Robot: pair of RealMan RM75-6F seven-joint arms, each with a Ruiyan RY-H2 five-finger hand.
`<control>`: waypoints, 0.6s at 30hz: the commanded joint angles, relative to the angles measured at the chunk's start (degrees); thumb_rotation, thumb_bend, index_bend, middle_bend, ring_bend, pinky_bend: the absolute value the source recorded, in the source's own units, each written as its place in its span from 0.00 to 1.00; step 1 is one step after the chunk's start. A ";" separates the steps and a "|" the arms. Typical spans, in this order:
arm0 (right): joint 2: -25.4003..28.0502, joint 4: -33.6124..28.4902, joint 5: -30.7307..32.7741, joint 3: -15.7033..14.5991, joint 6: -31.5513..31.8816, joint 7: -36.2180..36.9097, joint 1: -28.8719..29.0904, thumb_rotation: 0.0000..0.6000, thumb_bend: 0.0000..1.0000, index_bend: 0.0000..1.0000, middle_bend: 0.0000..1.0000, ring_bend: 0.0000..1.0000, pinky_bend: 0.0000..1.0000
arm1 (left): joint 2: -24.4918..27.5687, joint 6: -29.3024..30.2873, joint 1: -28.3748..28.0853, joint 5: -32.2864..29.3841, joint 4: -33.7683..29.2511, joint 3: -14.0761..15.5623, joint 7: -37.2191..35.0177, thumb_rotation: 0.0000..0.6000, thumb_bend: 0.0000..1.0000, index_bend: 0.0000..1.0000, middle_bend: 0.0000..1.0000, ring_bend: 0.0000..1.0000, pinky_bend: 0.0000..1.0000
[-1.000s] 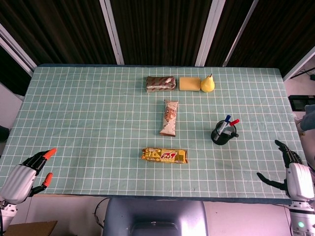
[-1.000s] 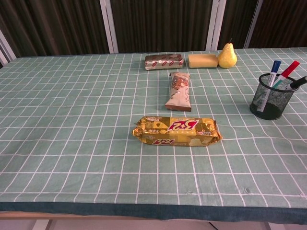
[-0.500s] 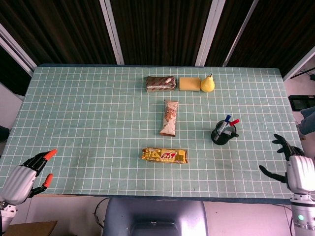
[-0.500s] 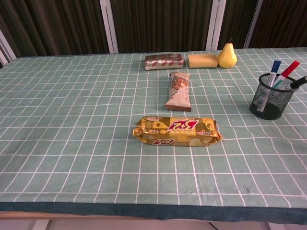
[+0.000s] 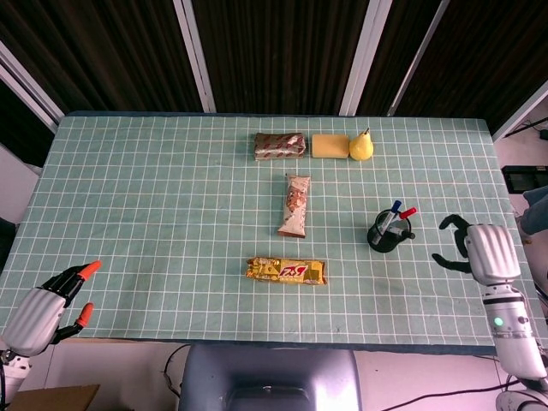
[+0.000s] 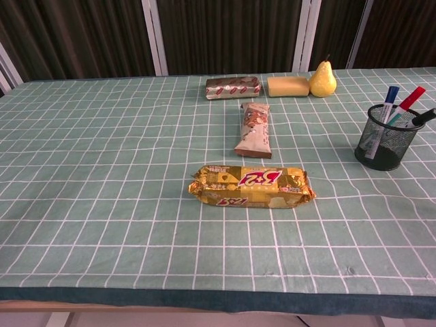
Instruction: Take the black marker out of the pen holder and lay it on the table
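Your right robot hand (image 5: 479, 248) hangs empty, fingers apart, just right of the black mesh pen holder (image 5: 390, 235); the black marker (image 6: 422, 118) is mostly buried inside.

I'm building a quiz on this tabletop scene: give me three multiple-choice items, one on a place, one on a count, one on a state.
1. Where does the pen holder stand?
A. beside the pear
B. alone near the table's right edge
C. on the gold snack pack

2. How many markers are in the holder?
A. one
B. three
C. five

3. What is the right robot hand doing?
A. gripping the black marker
B. resting on the pear
C. hanging open beside the holder, holding nothing

Answers:
1 B, it sits well clear of the pear and gold snack pack.
2 B, blue, red and the black marker show.
3 C, its fingers are apart, short of the holder.
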 commanded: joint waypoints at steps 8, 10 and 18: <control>-2.13 2.84 4.74 0.21 -7.33 -5.07 6.66 1.00 0.27 0.60 1.00 1.00 1.00 | 0.05 0.30 0.08 0.23 0.18 0.11 -0.35 1.00 0.50 0.10 0.16 0.18 0.38; -2.67 3.28 5.26 -0.07 -8.26 -5.93 7.53 1.00 0.31 0.60 1.00 1.00 1.00 | 0.07 0.33 0.09 0.23 0.23 0.14 -0.51 1.00 0.50 0.10 0.16 0.18 0.38; -3.79 4.08 7.00 -1.56 -10.57 -9.04 9.56 1.00 0.41 0.60 1.00 1.00 1.00 | 0.21 0.48 0.11 0.31 0.39 0.22 -1.06 1.00 0.50 0.10 0.16 0.18 0.38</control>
